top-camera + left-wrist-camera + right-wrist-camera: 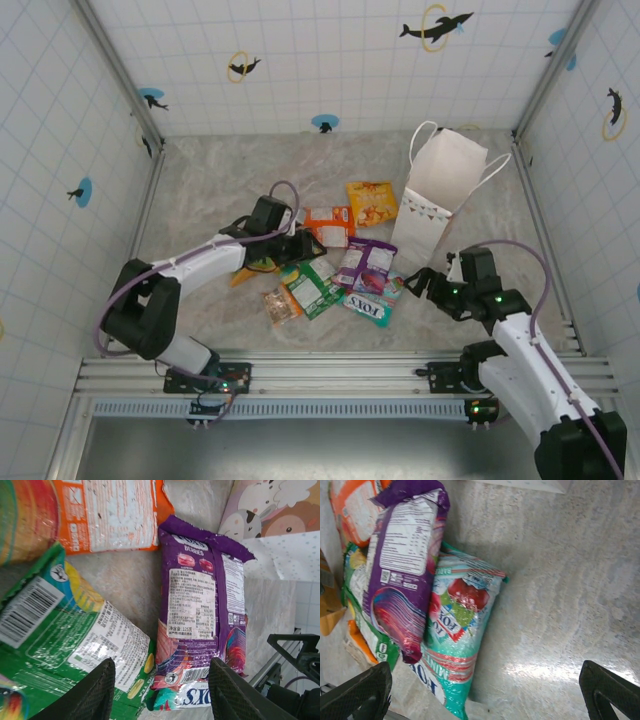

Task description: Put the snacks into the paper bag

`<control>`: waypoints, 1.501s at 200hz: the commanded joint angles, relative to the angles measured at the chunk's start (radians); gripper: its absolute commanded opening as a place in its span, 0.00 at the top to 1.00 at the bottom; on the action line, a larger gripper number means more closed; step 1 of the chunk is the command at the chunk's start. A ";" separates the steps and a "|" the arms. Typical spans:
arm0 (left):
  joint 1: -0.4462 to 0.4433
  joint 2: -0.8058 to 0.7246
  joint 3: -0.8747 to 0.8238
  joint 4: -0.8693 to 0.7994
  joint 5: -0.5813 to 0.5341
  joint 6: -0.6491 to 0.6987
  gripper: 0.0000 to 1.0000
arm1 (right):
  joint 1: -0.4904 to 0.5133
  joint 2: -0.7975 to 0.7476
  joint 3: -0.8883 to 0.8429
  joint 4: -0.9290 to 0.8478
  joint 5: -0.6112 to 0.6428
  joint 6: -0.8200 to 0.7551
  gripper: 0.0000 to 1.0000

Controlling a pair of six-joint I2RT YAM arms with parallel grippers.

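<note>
Lying before left jaws: purple packet [200,605]

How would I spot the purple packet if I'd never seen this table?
Start at the white paper bag standing on the right. Just left of its base, the purple packet lies partly over a teal packet. It is the only purple one, labelled Berries.
</note>
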 commanded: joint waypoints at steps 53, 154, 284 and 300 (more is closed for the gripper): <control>-0.058 0.121 0.048 0.059 0.057 -0.009 0.49 | 0.008 -0.017 -0.005 0.020 0.006 0.028 0.01; -0.096 0.307 0.171 0.140 0.100 -0.020 0.49 | 0.014 -0.018 -0.015 0.057 -0.002 0.027 0.01; -0.125 0.362 0.149 0.199 0.152 0.010 0.81 | 0.014 -0.044 -0.025 0.090 -0.025 0.035 0.01; -0.125 0.352 0.147 0.197 0.146 0.016 0.89 | 0.014 -0.052 -0.023 0.093 -0.019 0.036 0.00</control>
